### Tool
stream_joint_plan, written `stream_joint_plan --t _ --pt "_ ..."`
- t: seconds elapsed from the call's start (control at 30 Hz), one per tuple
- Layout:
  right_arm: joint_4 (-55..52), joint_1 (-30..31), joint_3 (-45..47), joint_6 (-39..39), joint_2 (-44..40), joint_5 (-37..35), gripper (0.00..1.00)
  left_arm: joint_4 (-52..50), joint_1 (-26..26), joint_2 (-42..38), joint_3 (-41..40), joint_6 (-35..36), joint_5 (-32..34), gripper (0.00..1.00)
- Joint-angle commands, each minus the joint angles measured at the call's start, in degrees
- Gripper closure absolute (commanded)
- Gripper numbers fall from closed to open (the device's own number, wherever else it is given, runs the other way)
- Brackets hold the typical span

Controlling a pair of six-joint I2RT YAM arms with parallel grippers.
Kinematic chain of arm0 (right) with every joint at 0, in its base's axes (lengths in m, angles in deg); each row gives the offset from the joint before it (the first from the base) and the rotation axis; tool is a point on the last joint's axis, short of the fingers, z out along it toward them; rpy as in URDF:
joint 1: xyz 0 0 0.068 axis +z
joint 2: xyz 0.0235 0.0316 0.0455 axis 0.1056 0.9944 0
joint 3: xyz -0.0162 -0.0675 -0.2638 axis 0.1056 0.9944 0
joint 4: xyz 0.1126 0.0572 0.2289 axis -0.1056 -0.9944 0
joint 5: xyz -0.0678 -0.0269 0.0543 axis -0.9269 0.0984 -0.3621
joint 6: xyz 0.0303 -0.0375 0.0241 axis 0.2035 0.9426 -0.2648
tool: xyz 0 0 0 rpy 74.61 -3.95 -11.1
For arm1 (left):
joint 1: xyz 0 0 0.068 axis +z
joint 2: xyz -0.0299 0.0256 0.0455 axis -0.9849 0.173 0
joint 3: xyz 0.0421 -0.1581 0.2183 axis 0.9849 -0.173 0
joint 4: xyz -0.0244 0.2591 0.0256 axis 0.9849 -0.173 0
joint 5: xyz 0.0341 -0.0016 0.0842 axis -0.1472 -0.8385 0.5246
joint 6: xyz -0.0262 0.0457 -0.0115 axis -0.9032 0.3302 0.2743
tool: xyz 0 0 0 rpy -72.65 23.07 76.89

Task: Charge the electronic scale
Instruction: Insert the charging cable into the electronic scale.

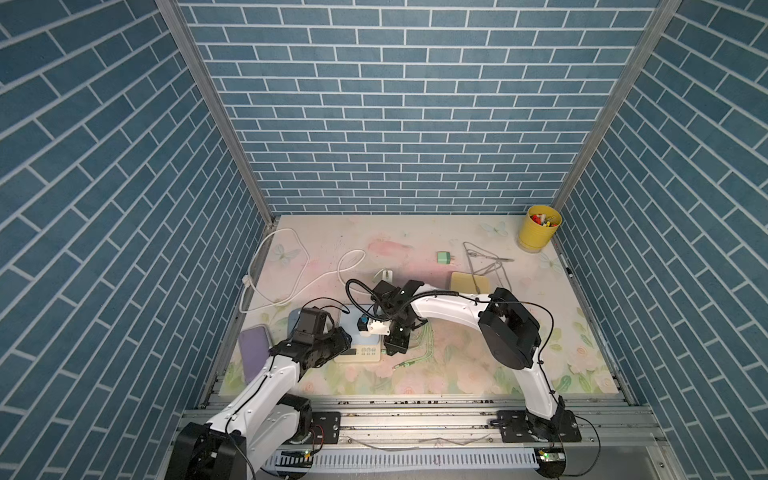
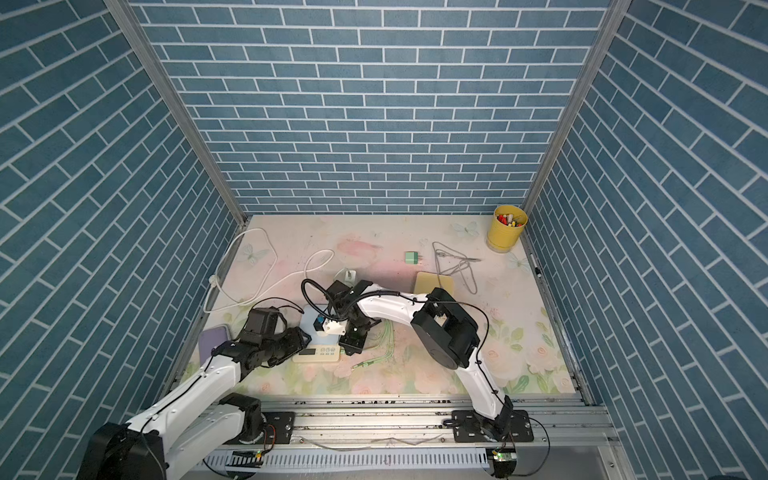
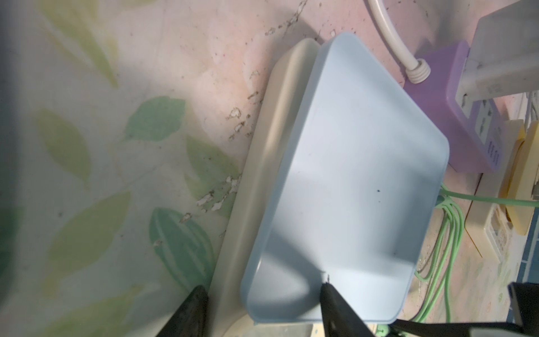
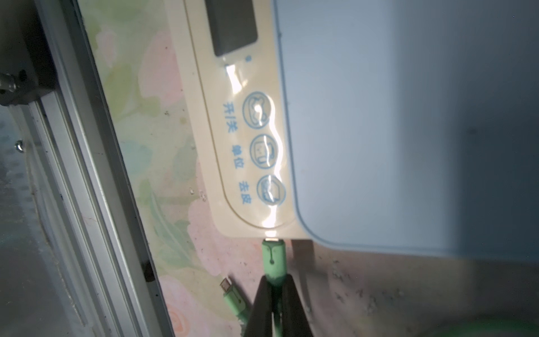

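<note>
Low and left of centre in both top views, the electronic scale sits on the floral desk. A green plug meets its side, pinched between my right fingers. My left fingers stand spread, straddling the scale's opposite edge. A second green plug lies loose just beside.

The left gripper stood with jaws apart astride the scale's edge. From the gripper, the scale lay at one o'clock, a purple strip at two, a green cable toward three.
</note>
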Motion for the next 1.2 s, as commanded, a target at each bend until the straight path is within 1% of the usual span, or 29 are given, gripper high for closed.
stream_joint_plan --t 0.0,0.1,0.13,0.3,0.43,0.6,0.8,1.0,1.1,1.17 --pt "12.03 1.07 -7.17 2.97 1.33 6.25 1.0 -6.17 -2.61 1.71 -3.87 -0.64 -6.67 0.38" --pt "11.99 1.1 -9.18 3.09 1.72 6.02 1.0 -5.65 -2.7 0.94 -4.73 -1.32 -6.88 0.38" --pt "12.34 1.08 -9.47 2.88 2.99 6.11 1.0 -5.58 -2.7 0.66 -4.88 -1.63 -6.91 0.38" --pt "16.4 1.06 -9.91 0.32 3.95 4.7 1.0 -5.39 -3.36 -2.03 -6.62 -3.73 -6.79 0.39" --pt "18.2 1.31 -11.53 -0.17 4.53 5.27 1.0 -4.86 -4.18 -3.63 -7.75 -5.11 -6.52 0.4" --pt "17.37 2.11 -15.74 -0.08 7.58 6.55 1.0 -3.51 -5.46 -2.94 -7.68 -6.08 -6.68 0.41" --pt "18.86 2.63 -17.28 -0.48 8.68 8.22 1.0 -1.19 -7.09 -1.91 -7.87 -7.38 -7.25 0.42" --pt "12.65 2.66 -24.88 2.47 11.95 11.59 1.0 0.2 -8.42 0.44 -7.43 -6.85 -7.42 0.43" --pt "6.82 2.69 -31.41 4.4 14.96 11.73 1.0 1.24 -9.3 2.31 -7.03 -6.69 -7.76 0.43" --pt "5.29 2.75 -34.06 4.9 16.24 11.58 1.0 1.96 -9.61 3.2 -6.83 -6.78 -7.88 0.43"
